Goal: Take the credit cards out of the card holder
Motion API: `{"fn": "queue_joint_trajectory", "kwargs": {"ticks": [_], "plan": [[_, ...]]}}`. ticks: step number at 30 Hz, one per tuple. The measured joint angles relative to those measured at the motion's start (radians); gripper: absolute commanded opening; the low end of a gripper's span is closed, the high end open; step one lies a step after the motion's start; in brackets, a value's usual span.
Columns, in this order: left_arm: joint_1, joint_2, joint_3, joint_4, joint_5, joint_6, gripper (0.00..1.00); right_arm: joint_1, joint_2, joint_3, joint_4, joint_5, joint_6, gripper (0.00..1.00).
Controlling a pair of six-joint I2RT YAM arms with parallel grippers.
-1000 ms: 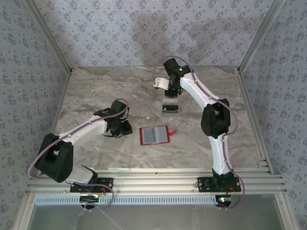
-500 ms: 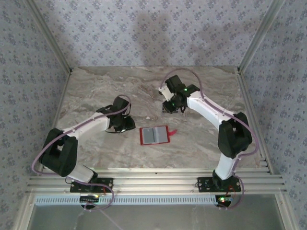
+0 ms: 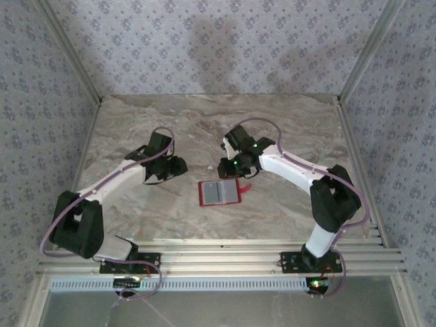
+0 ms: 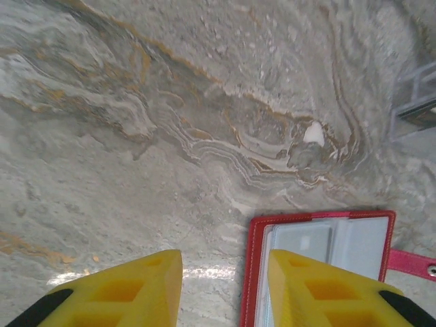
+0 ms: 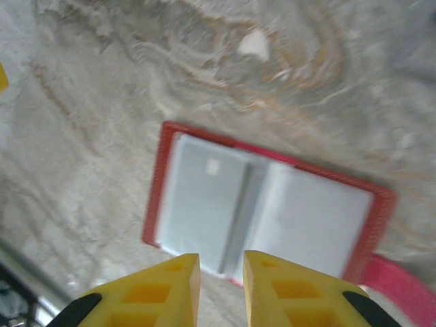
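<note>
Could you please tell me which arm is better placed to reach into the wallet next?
Probably right: the right gripper points straight at the open wallet; the left gripper sits beside it.

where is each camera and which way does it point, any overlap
top external: fixed above and behind the arm bases, looking down at the table; shows both arms, the left gripper and right gripper near the card holder.
left wrist: on the left arm, facing down at the table beside the card holder; its yellow fingers show at the bottom.
right wrist: on the right arm, facing down over the card holder; its yellow fingers show at the bottom.
shared: all three show the card holder.
</note>
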Motion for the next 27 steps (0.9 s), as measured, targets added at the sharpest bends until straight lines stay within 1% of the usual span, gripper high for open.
{"fn": "queue_joint_trajectory", "kwargs": {"ticks": [5, 11, 16, 27], "plan": [[0.027, -0.074, -0.046, 0.013, 0.000, -0.001, 0.39, 0.058, 0.050, -0.002, 0.050, -0.045, 0.063, 0.28], [0.048, -0.111, -0.074, 0.013, 0.000, -0.003, 0.39, 0.110, 0.144, 0.020, 0.066, -0.062, 0.097, 0.30], [0.052, -0.135, -0.080, 0.014, 0.006, -0.003, 0.40, 0.131, 0.188, 0.049, 0.066, -0.061, 0.111, 0.31], [0.053, -0.135, -0.081, 0.017, 0.049, 0.005, 0.40, 0.153, 0.266, 0.098, 0.065, -0.061, 0.121, 0.31]]}}
